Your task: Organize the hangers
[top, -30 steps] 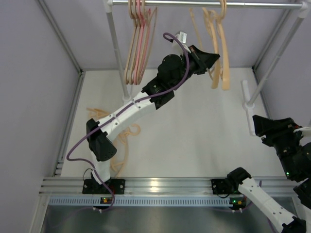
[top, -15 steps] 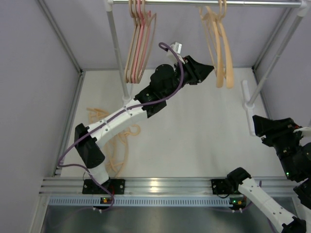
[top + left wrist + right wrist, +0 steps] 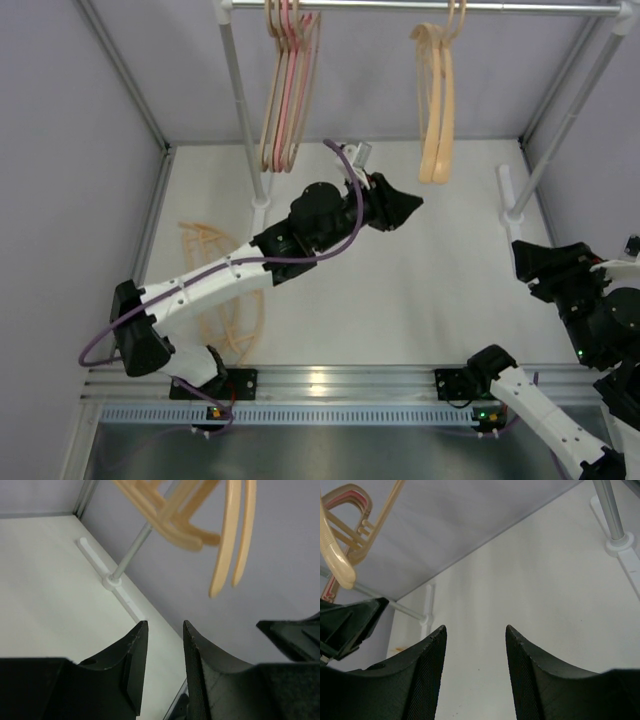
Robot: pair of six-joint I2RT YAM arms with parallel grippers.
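From above, my left claw (image 3: 408, 207) hangs over the table (image 3: 420, 300), its fingers a little apart and gripping nothing. Just ahead of it and higher, the peach hangers (image 3: 436, 100) hang on the rail (image 3: 520, 9) — two or three, too closely bunched to count. Behind it, toward the rail's left end, hang the beige hangers (image 3: 268, 110) with one pink hanger (image 3: 290, 80) among them, about four in all. A tangle of hangers (image 3: 215, 290) lies on the table well behind the claw; I cannot tell how many. My right claw (image 3: 525, 258) sits at the table's right edge.

At my left wrist, the left claw (image 3: 164, 625) shows a narrow empty gap, with the peach hangers (image 3: 235, 535) above and ahead, not touching it.

At my right wrist, the right claw (image 3: 475, 630) stands parted and empty — only table shows between its fingers, and one beige hanger end (image 3: 340, 562) is up to its left.
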